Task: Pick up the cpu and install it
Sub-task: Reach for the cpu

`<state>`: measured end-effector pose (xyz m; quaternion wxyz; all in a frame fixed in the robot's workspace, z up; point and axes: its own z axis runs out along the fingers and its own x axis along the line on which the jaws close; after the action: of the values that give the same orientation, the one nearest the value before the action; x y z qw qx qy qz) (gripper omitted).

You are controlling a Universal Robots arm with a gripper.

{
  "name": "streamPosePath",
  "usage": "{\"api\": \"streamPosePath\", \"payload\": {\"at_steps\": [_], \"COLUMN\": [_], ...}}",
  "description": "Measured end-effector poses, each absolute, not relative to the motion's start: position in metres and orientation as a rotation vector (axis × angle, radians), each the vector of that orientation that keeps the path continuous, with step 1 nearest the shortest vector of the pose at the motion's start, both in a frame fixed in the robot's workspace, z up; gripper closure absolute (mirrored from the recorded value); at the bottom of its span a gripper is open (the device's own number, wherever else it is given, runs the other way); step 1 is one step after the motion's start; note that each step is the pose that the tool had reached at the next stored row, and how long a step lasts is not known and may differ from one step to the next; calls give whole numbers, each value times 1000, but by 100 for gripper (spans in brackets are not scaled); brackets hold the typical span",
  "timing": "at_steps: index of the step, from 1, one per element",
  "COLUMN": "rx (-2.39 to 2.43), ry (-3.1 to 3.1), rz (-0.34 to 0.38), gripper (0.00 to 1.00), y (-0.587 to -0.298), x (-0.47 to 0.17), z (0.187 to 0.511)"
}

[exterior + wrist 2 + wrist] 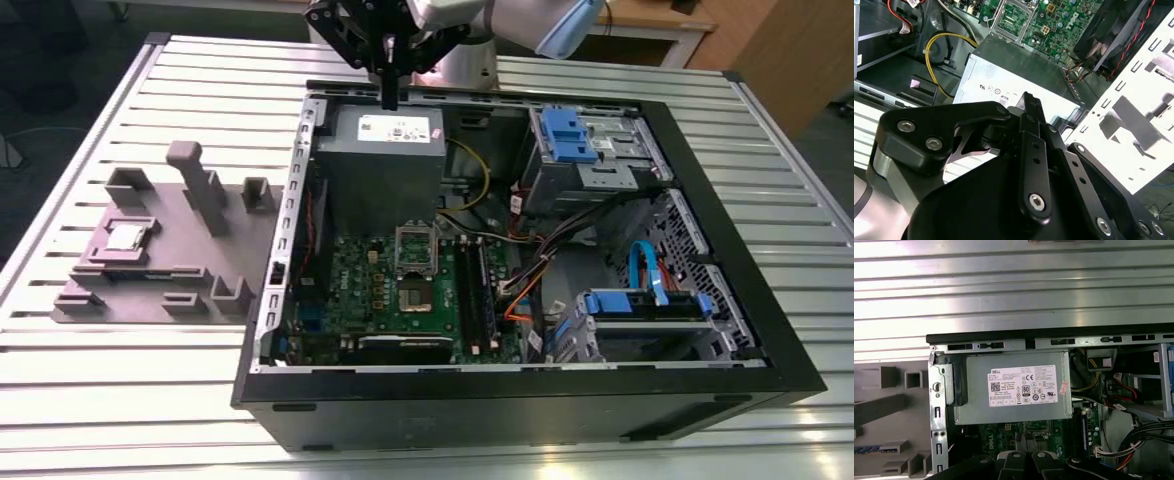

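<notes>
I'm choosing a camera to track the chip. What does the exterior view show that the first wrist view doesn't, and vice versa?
Exterior view: the cpu lying in the tray, and the drive carrier with the blue cable. First wrist view: the label on the power supply seen straight on. Both: the tray, the power supply and the shut gripper.

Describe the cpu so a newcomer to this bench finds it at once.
Start at the open computer case on the slatted table; at the exterior view's left of it lies a mauve-grey tray with raised blocks. On that tray sits the cpu, a small flat square, the only shiny silver thing among the dull plastic.
</notes>
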<state>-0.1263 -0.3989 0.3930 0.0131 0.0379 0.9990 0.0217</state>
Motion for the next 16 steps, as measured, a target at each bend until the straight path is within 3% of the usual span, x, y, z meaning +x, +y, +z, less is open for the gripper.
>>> {"api": "streamPosePath", "payload": {"at_steps": [16], "rx": [118], "ry": [3112], "rz": [68], "gripper": [90], "y": [-399], "x": [-133], "z": [393]}}
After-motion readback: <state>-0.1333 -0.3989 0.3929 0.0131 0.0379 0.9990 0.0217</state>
